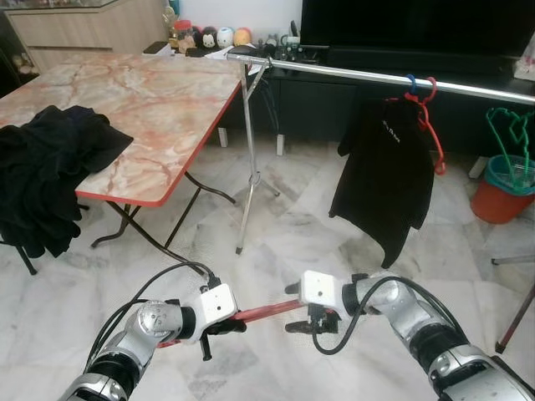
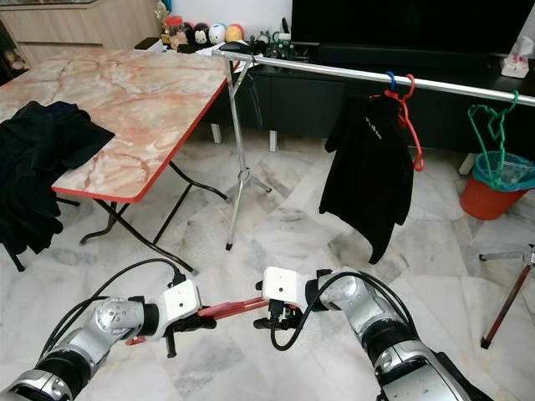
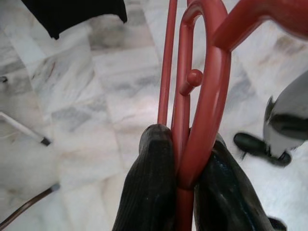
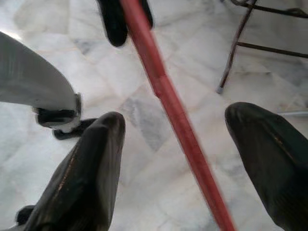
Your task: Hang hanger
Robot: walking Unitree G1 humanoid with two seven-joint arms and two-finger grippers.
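Left pincer (image 1: 219,327) clamped on the red hanger (image 1: 267,312), right pincer (image 4: 180,144) open around it. Next: lift onto the rail (image 1: 368,76).

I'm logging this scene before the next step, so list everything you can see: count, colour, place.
red hanger: one, red, held low over the floor between both grippers
clothes rail: one, silver, on a stand right of the table
black shirt: one, black, hung on the rail from a red hanger
blue hook: one, on the rail beside it
green hangers: green, at the rail's right end
bucket: one, orange, on the floor below them
folding table: one, marble-pattern top, red edge, left
black clothes: pile, on the table's near corner
left gripper: shut on the red hanger
right gripper: open around its bar
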